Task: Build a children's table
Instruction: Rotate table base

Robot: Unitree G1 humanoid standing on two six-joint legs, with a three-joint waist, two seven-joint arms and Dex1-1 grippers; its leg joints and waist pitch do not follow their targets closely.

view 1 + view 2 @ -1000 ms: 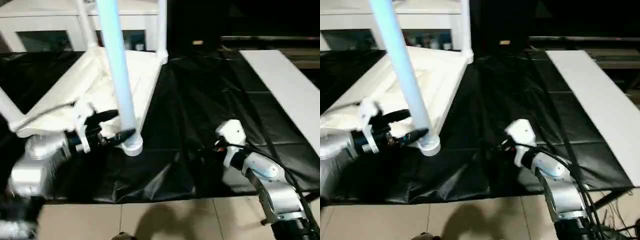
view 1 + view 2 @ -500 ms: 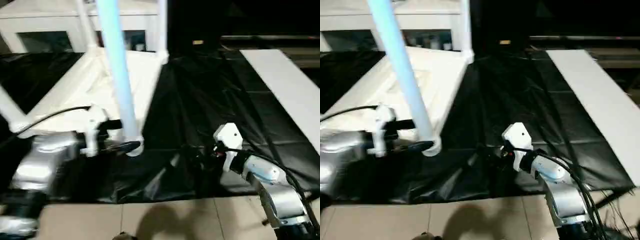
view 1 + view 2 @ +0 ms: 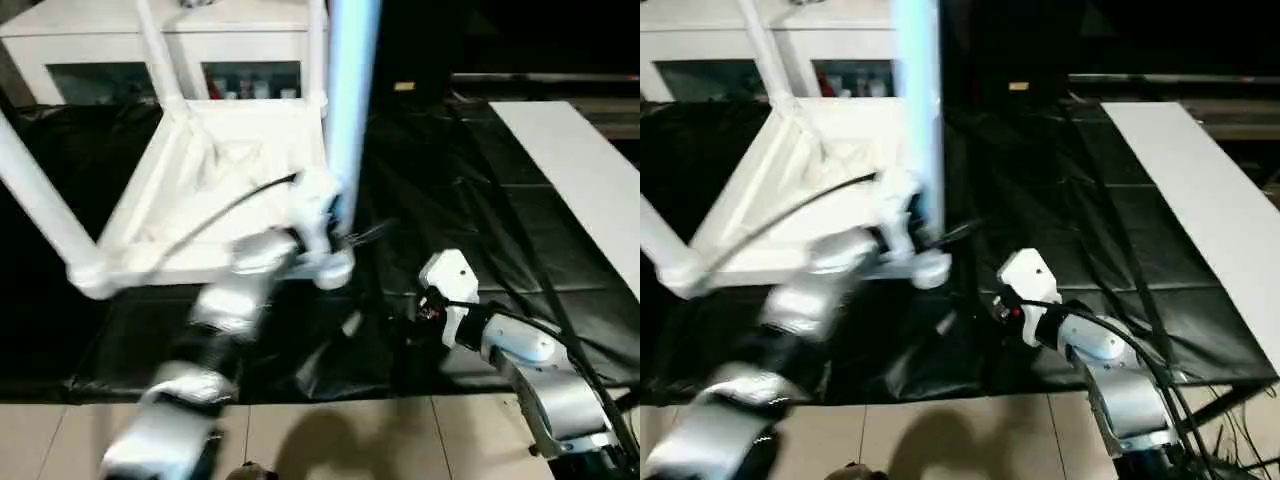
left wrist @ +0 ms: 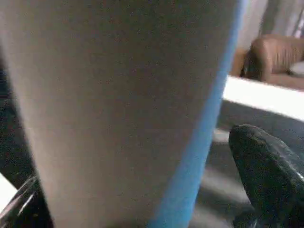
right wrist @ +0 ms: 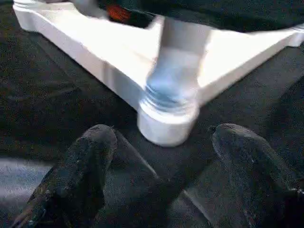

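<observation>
The children's table lies upside down on a black sheet, its ribbed tabletop point(image 3: 225, 165) facing up with white legs standing in the corners. The near right leg point(image 3: 350, 100) rises from its round corner socket point(image 3: 335, 270). My left gripper point(image 3: 345, 238) reaches in low on this leg and stands open, one black finger point(image 4: 266, 175) on each side of the tube. My right gripper point(image 5: 168, 156) hovers just above the sheet to the right of that corner, open and empty, its fingers point(image 5: 90, 156) pointing at the socket point(image 5: 168, 118).
A white cabinet with glass doors point(image 3: 150, 45) stands behind the table. A flat white board point(image 3: 580, 190) lies at the right on the black sheet point(image 3: 450, 170). Tiled floor point(image 3: 350, 440) runs along the near edge. A black cable point(image 3: 215, 215) loops over my left arm.
The table has shifted. My left forearm has swung round from the left side to reach the near right leg from the front. My right gripper has barely moved.
</observation>
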